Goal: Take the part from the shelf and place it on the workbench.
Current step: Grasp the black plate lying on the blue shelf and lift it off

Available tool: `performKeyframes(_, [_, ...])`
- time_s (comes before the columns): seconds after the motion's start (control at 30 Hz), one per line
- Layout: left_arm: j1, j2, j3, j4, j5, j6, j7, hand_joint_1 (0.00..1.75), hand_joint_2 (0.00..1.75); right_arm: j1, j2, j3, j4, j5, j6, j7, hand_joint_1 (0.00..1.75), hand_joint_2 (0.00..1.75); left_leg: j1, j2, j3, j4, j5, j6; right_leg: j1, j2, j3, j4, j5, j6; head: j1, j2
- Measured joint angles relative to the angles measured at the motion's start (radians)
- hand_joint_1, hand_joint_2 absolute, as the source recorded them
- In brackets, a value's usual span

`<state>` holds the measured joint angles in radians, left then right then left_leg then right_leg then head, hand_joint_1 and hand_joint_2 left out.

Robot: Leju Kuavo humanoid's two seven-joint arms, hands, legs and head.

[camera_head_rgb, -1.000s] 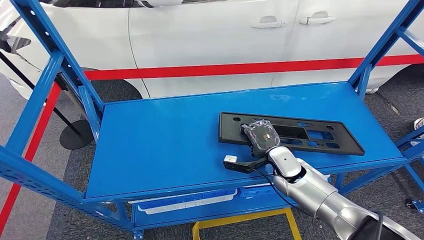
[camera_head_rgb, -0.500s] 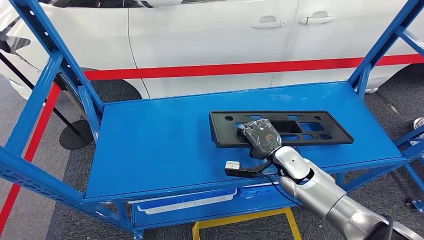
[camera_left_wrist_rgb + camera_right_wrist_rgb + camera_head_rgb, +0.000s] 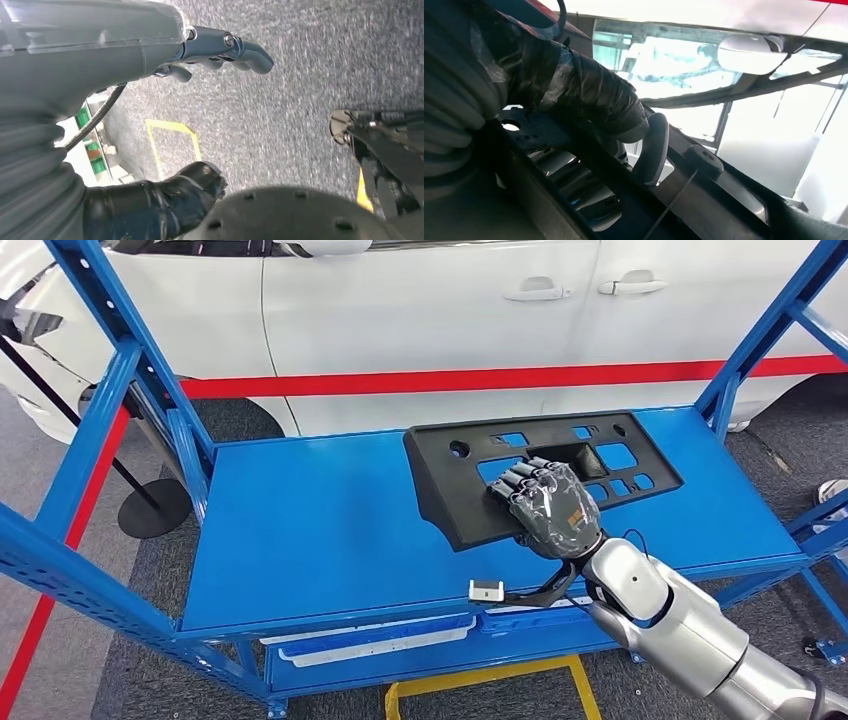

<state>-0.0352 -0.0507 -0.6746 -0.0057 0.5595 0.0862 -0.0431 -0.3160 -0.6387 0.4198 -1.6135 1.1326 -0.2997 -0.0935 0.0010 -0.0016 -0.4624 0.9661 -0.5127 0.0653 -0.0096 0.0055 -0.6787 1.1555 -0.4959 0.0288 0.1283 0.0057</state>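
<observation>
A blue plastic bin point(image 3: 370, 645) sits on the lower level, beneath the blue shelf point(image 3: 320, 530). The silver right arm reaches up from below; the right hand point(image 3: 548, 508) grips the black part point(image 3: 470, 480) by its near edge, tilting it up off the shelf. The left hand point(image 3: 200, 75) hangs over grey carpet, fingers apart, holding nothing. Behind stands a white car point(image 3: 420, 310) beyond a red barrier tape.

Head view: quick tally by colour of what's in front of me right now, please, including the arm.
Black: 1, the part, tilted up off the shelf in the right hand
Blue: 2, the shelf and the bin beneath it
White: 1, the car
Silver: 1, the right arm
</observation>
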Motion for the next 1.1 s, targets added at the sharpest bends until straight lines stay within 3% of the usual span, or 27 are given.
performKeyframes(0.07, [0.001, 0.000, -0.005, 0.000, 0.001, 0.000, 0.000, 0.00, 1.75, 0.010, -0.006, -0.001, -0.005, 0.002, -0.002, 0.000, 1.75, 1.75, 0.001, 0.002, -0.003, 0.004, 0.001, -0.001, -0.008, 0.000, -0.056, 0.124, -0.046, 0.010, 0.000, 0.000])
performKeyframes(0.1, [0.001, 0.000, -0.007, 0.000, 0.002, -0.001, 0.001, 0.00, 1.75, 0.016, -0.009, -0.001, -0.008, 0.004, -0.004, 0.000, 1.75, 1.75, 0.002, 0.003, -0.003, 0.007, 0.000, -0.004, -0.013, -0.001, -0.066, 0.145, -0.043, 0.014, 0.000, 0.000])
performKeyframes(0.13, [0.001, 0.000, -0.010, 0.000, 0.003, -0.003, 0.002, 0.00, 1.75, 0.021, -0.014, -0.001, -0.011, 0.006, -0.007, 0.000, 1.75, 1.75, 0.004, 0.002, -0.004, 0.012, -0.004, -0.007, -0.018, -0.002, -0.055, 0.125, -0.019, 0.019, 0.000, 0.000])
performKeyframes(0.17, [0.001, 0.000, -0.013, 0.000, 0.004, -0.005, 0.004, 0.00, 1.75, 0.025, -0.021, -0.001, -0.016, 0.008, -0.013, -0.001, 1.75, 1.75, 0.007, 0.000, -0.004, 0.020, -0.011, -0.013, -0.023, -0.004, -0.026, 0.067, 0.018, 0.024, 0.000, 0.000])
performKeyframes(0.23, [0.000, 0.002, -0.018, 0.000, 0.004, -0.009, 0.007, 0.00, 1.75, 0.033, -0.036, -0.002, -0.026, 0.010, -0.027, -0.005, 1.75, 1.75, 0.009, -0.004, -0.013, 0.039, -0.026, -0.027, -0.024, -0.004, 0.032, -0.045, 0.058, 0.029, 0.000, 0.000])
performKeyframes(0.27, [-0.001, 0.003, -0.020, 0.001, 0.004, -0.010, 0.009, 0.00, 1.75, 0.038, -0.044, -0.002, -0.031, 0.010, -0.033, -0.007, 1.75, 1.75, 0.009, -0.005, -0.018, 0.049, -0.032, -0.033, -0.023, -0.003, 0.046, -0.075, 0.061, 0.027, 0.000, 0.000])
performKeyframes(0.37, [-0.003, 0.006, -0.029, 0.001, 0.003, -0.014, 0.013, 0.00, 1.75, 0.053, -0.065, -0.005, -0.046, 0.010, -0.045, -0.009, 1.75, 1.75, 0.006, -0.008, -0.030, 0.063, -0.037, -0.046, -0.019, -0.002, 0.042, -0.082, 0.050, 0.006, 0.000, 0.001])
performKeyframes(0.43, [-0.004, 0.008, -0.035, 0.001, 0.003, -0.017, 0.015, 0.00, 1.75, 0.064, -0.077, -0.009, -0.056, 0.010, -0.052, -0.008, 1.75, 1.75, 0.009, -0.006, -0.046, 0.092, -0.066, -0.055, -0.020, -0.003, 0.037, -0.087, 0.053, -0.009, -0.001, 0.000])
performKeyframes(0.53, [-0.006, 0.011, -0.044, 0.001, 0.000, -0.019, 0.021, 0.00, 1.75, 0.085, -0.094, -0.022, -0.072, 0.011, -0.078, -0.008, 1.75, 1.75, 0.010, -0.003, -0.112, 0.251, -0.167, -0.064, -0.016, -0.008, 0.025, -0.090, 0.063, -0.028, -0.001, 0.000])
performKeyframes(0.57, [-0.006, 0.012, -0.047, 0.001, -0.001, -0.020, 0.023, 0.00, 1.75, 0.093, -0.097, -0.027, -0.077, 0.012, -0.087, -0.008, 1.75, 1.75, 0.010, -0.003, -0.133, 0.304, -0.189, -0.064, -0.013, -0.009, 0.020, -0.090, 0.066, -0.032, -0.001, 0.000])
performKeyframes(0.6, [-0.006, 0.014, -0.051, 0.001, -0.002, -0.020, 0.026, 0.00, 1.75, 0.102, -0.101, -0.031, -0.081, 0.014, -0.095, -0.008, 1.75, 1.75, 0.010, -0.003, -0.141, 0.330, -0.192, -0.062, -0.010, -0.010, 0.014, -0.089, 0.071, -0.035, -0.001, 0.000])
performKeyframes(0.63, [-0.006, 0.017, -0.055, 0.000, -0.003, -0.019, 0.029, 0.00, 1.75, 0.112, -0.105, -0.034, -0.086, 0.015, -0.102, -0.008, 1.75, 1.75, 0.010, -0.003, -0.130, 0.319, -0.174, -0.058, -0.007, -0.011, 0.009, -0.089, 0.076, -0.037, -0.001, 0.000])
performKeyframes(0.67, [-0.006, 0.019, -0.059, 0.000, -0.004, -0.019, 0.032, 0.00, 1.75, 0.121, -0.110, -0.039, -0.091, 0.016, -0.107, -0.009, 1.75, 1.75, 0.008, -0.003, -0.101, 0.271, -0.143, -0.051, -0.004, -0.011, 0.004, -0.089, 0.082, -0.038, -0.001, 0.000])
performKeyframes(0.73, [-0.006, 0.024, -0.066, -0.003, -0.004, -0.019, 0.037, 0.00, 1.75, 0.139, -0.120, -0.051, -0.104, 0.016, -0.115, -0.009, 1.75, 1.75, 0.001, -0.002, -0.024, 0.132, -0.086, -0.035, 0.000, -0.010, -0.006, -0.090, 0.096, -0.034, -0.001, 0.000])
performKeyframes(0.77, [-0.005, 0.027, -0.069, -0.005, -0.005, -0.019, 0.040, 0.00, 1.75, 0.147, -0.125, -0.059, -0.110, 0.016, -0.120, -0.009, 1.75, 1.75, -0.003, -0.002, -0.001, 0.083, -0.070, -0.030, 0.000, -0.010, -0.008, -0.092, 0.104, -0.030, 0.000, 0.000])
performKeyframes(0.8, [-0.005, 0.029, -0.072, -0.007, -0.005, -0.019, 0.042, 0.00, 1.75, 0.154, -0.129, -0.067, -0.116, 0.016, -0.124, -0.009, 1.75, 1.75, -0.007, -0.001, 0.009, 0.056, -0.064, -0.028, -0.001, -0.011, -0.009, -0.095, 0.113, -0.024, 0.000, 0.000])
performKeyframes(0.9, [-0.005, 0.033, -0.081, -0.016, -0.006, -0.018, 0.048, 0.00, 1.75, 0.175, -0.140, -0.082, -0.130, 0.016, -0.133, -0.009, 1.75, 1.75, -0.008, 0.000, -0.003, 0.034, -0.034, -0.019, -0.004, -0.011, -0.009, -0.112, 0.134, -0.004, 0.000, 0.000])
performKeyframes(0.93, [-0.005, 0.034, -0.084, -0.018, -0.006, -0.018, 0.050, 0.00, 1.75, 0.181, -0.143, -0.086, -0.133, 0.016, -0.135, -0.009, 1.75, 1.75, -0.006, 0.002, -0.010, 0.026, -0.018, -0.012, -0.005, -0.010, -0.012, -0.106, 0.116, 0.001, 0.000, 0.000])
performKeyframes(0.97, [-0.005, 0.035, -0.087, -0.021, -0.006, -0.018, 0.051, 0.00, 1.75, 0.186, -0.146, -0.089, -0.135, 0.016, -0.136, -0.009, 1.75, 1.75, -0.002, 0.005, -0.019, 0.019, -0.002, -0.007, -0.005, -0.009, -0.020, -0.080, 0.078, 0.006, 0.000, 0.000])
performKeyframes(1.03, [-0.005, 0.036, -0.089, -0.026, -0.006, -0.017, 0.052, 0.00, 1.75, 0.193, -0.150, -0.095, -0.136, 0.016, -0.138, -0.009, 1.75, 1.75, -0.002, 0.010, -0.046, 0.017, 0.023, 0.000, -0.009, -0.007, -0.044, 0.024, -0.029, 0.016, 0.000, 0.000])
performKeyframes(1.07, [-0.004, 0.037, -0.090, -0.027, -0.006, -0.017, 0.052, 0.00, 1.75, 0.197, -0.150, -0.097, -0.136, 0.016, -0.138, -0.010, 1.75, 1.75, -0.002, 0.011, -0.062, 0.020, 0.034, 0.000, -0.011, -0.007, -0.052, 0.084, -0.064, 0.022, 0.000, 0.000])
performKeyframes(1.1, [-0.003, 0.037, -0.090, -0.029, -0.006, -0.016, 0.052, 0.00, 1.75, 0.201, -0.150, -0.098, -0.137, 0.015, -0.138, -0.011, 1.75, 1.75, -0.002, 0.012, -0.078, 0.024, 0.044, -0.002, -0.013, -0.007, -0.051, 0.127, -0.073, 0.027, 0.000, 0.000])
